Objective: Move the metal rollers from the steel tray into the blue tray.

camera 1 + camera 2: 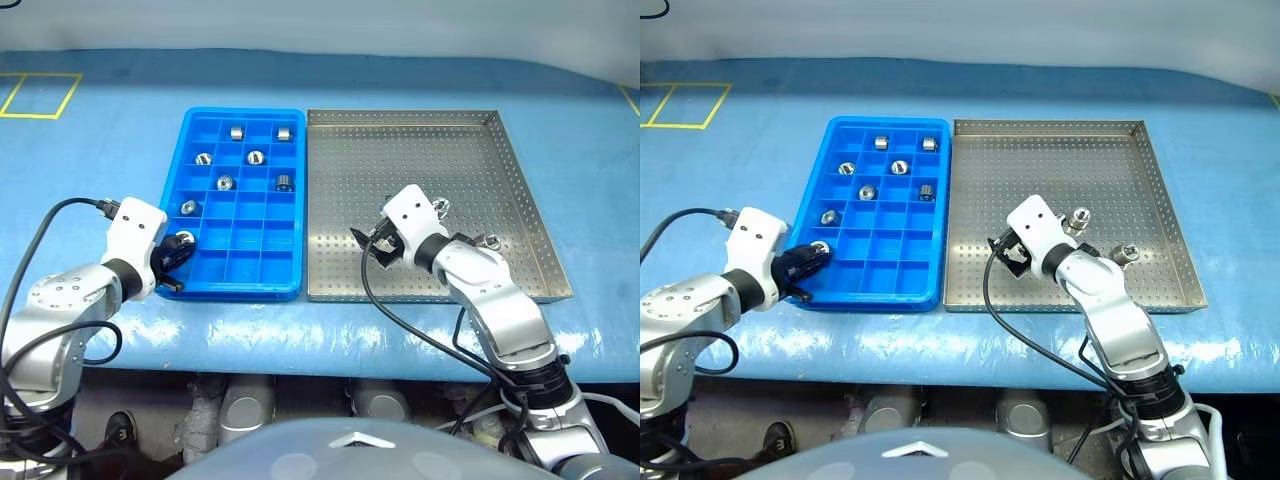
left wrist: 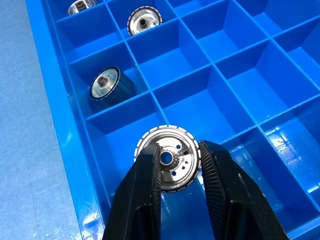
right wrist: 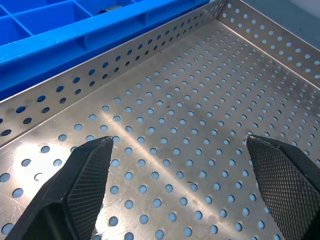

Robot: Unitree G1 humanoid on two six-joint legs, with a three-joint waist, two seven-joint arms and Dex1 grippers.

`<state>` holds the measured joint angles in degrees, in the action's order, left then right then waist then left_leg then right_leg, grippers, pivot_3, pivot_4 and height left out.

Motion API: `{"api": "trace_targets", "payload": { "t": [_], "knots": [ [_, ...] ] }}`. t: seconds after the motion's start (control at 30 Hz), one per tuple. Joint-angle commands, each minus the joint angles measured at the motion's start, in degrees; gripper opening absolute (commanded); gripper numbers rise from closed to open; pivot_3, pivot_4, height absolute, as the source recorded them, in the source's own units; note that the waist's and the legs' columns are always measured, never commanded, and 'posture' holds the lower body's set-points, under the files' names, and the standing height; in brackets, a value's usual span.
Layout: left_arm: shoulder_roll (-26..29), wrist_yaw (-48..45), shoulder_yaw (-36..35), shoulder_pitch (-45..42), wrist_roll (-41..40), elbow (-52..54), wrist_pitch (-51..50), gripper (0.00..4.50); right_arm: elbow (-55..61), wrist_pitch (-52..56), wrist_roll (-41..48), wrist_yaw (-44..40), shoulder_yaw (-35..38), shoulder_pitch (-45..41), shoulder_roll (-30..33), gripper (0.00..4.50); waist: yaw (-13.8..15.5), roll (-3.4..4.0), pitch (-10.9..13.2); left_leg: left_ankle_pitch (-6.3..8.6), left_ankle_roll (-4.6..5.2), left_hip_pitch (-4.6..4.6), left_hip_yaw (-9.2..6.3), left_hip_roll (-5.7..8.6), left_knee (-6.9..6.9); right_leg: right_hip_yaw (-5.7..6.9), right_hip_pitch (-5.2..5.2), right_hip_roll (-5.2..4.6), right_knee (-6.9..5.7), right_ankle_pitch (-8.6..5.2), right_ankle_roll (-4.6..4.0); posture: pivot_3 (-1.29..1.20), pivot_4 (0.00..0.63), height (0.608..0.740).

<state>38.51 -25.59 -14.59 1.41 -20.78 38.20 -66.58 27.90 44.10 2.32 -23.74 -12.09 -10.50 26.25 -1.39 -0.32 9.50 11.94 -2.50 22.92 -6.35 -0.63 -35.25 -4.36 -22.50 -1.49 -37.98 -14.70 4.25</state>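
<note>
Risk being noted: gear-toothed roller (image 2: pixel 169 159), being held between left gripper (image 1: pixel 178 250) fingers over blue tray (image 1: pixel 196 128) near-left compartment, could land on divider if released off-centre. Seven rollers being counted in blue tray; two being left in steel tray (image 1: pixel 400 120). Right gripper (image 3: pixel 181 165) fingers being held wide, empty.

You have the blue tray (image 1: pixel 240 285) at nine o'clock of the steel tray (image 1: pixel 400 150), their long sides touching, both on the table (image 1: pixel 90 160). Seven metal rollers (image 1: pixel 255 157) lie in separate compartments toward the blue tray's twelve o'clock end. An eighth roller (image 2: pixel 169 157) sits between the left gripper (image 2: pixel 180 165) fingers over a compartment at the tray's seven o'clock corner. Two rollers (image 1: pixel 1079 218) lie in the steel tray at its four o'clock part, behind the right gripper (image 3: pixel 180 170), which hangs over bare floor near eight o'clock.
</note>
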Motion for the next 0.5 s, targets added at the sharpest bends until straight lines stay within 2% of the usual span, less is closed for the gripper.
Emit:
{"api": "trace_targets", "payload": {
  "t": [0.03, 0.07, 0.13, 0.3, 0.4, 0.5],
  "knots": [
    [-0.19, 0.93, -0.44, 0.32, 0.16, 0.63, 0.3, 1.78, 1.63, -0.83, -0.27, 0.13, 0.99, -0.84, 0.19, 4.5, -0.04, 0.0, 0.0, 0.0, 0.0, -0.01, 0.0, 0.0, 0.01, 0.0, 0.0, 0.0, 0.0, 0.0, -0.01, 0.06, 0.15, 0.74],
    [0.01, 0.94, -0.81, 0.25, 0.1, 0.41, 0.37, 2.06, 1.74, -0.83, -0.33, 0.13, 1.1, -0.65, 0.35, 4.5, -0.1, 0.0, 0.0, 0.0, 0.0, -0.01, 0.0, 0.0, 0.01, 0.01, -0.01, 0.0, -0.01, 0.0, -0.02, 0.06, 0.15, 0.74],
    [0.66, 0.16, -1.48, 0.26, -0.36, -0.06, 0.97, 2.06, 2.03, -0.7, -0.51, 0.38, 1.35, -0.31, 0.54, 4.5, -0.17, 0.0, 0.0, 0.0, 0.0, 0.0, 0.0, -0.01, 0.04, 0.02, -0.02, 0.0, -0.01, -0.01, -0.03, 0.05, 0.15, 0.74],
    [-0.93, -2.04, -4.0, -1.21, -3.77, 0.08, 2.25, 3.17, 2.51, -0.38, -0.96, 0.94, 1.6, 0.27, 0.77, 4.5, -0.21, 0.0, 0.0, 0.0, 0.0, 0.01, -0.01, -0.01, 0.08, 0.06, -0.03, -0.01, 0.0, -0.03, -0.15, 0.02, 0.15, 0.74],
    [-3.58, -4.63, -7.09, -2.75, -8.99, -0.45, 2.95, 3.17, 3.08, -0.09, -1.17, 1.29, 2.01, 0.99, 0.88, 4.5, -0.25, -0.01, 0.0, 0.0, -0.01, 0.02, -0.01, 0.0, 0.07, 0.09, -0.02, -0.03, 0.0, -0.03, -0.16, 0.01, 0.15, 0.74],
    [-2.68, -4.45, -5.67, -2.23, -8.45, -1.74, 3.62, 3.17, 3.75, 0.22, -1.37, 1.71, 2.65, 1.61, 1.04, 4.5, -0.57, 0.0, 0.0, 0.0, -0.01, 0.01, -0.02, 0.0, 0.06, 0.1, -0.01, -0.04, 0.0, -0.02, -0.16, -0.02, 0.15, 0.74]
  ]
}}
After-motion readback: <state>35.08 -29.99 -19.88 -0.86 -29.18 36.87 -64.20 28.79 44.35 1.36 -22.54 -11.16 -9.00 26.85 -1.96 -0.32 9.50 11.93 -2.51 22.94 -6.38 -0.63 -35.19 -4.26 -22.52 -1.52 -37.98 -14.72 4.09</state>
